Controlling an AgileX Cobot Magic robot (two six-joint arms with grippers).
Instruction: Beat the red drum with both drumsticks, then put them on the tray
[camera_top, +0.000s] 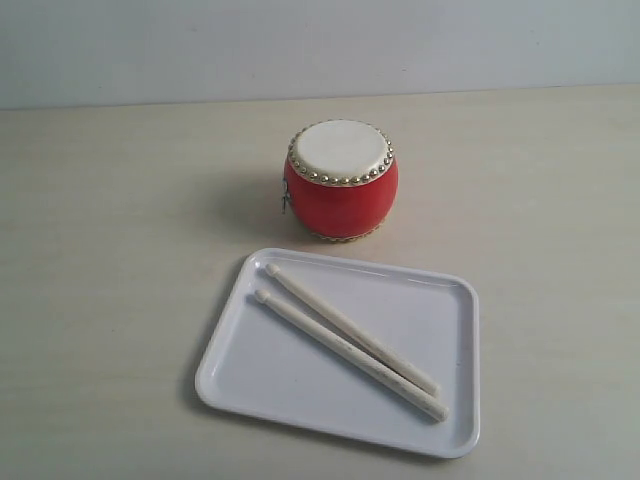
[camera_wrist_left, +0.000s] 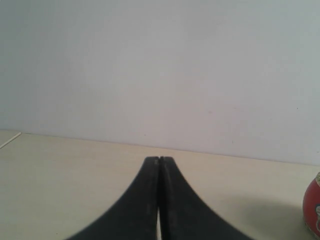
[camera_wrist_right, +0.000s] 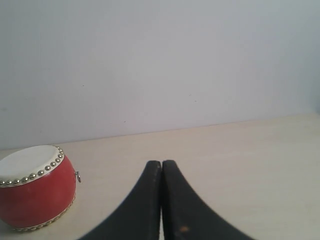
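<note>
We are looking first at the left gripper (camera_wrist_left: 159, 160). Its black jaws are pressing flat together on nothing and pointing across the pale table (camera_top: 100, 250) toward the wall. The red drum (camera_top: 340, 180) is only peeking in at the rim of that wrist view, off to one side of the tips and well apart from them. Moving right, we are finding the drum standing upright near the table's middle, toward the back edge, with its cream skin facing up. Just in front of it the white tray (camera_top: 232, 350) is lying slightly skewed toward the table's near edge, its back rim close to the drum's base but seemingly apart. Inside the tray the drumsticks (camera_top: 353, 328) are lying side by side, running from its back left corner toward its front right corner, with their rounded tips at the back left. Farthest right, the right gripper (camera_wrist_right: 161, 162) is likewise clenched and empty. The drum is sitting to one side of its tips, well apart from them.
</note>
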